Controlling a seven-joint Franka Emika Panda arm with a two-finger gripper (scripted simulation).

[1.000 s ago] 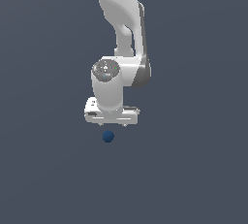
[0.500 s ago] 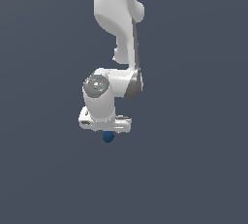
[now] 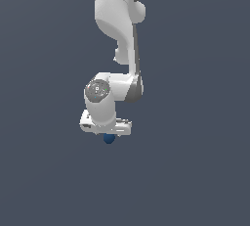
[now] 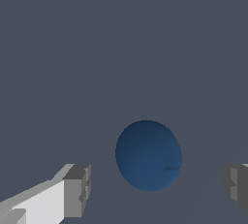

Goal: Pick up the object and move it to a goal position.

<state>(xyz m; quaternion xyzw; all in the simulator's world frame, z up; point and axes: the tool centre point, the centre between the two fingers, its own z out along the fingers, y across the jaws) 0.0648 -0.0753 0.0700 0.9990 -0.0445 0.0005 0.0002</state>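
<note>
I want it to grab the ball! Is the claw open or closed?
Open. The gripper has its fingers spread apart, with gaps either side of the blue ball.

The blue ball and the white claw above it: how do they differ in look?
The ball is dark blue; the claw is white with grey fingertips. The ball is round and smooth; the fingertips are blocky with flat faces. The ball is far narrower than the claw, sitting in the gap between the open fingertips without touching either. The ball has a small dark line on it, and the claw has dark grey details.
</note>
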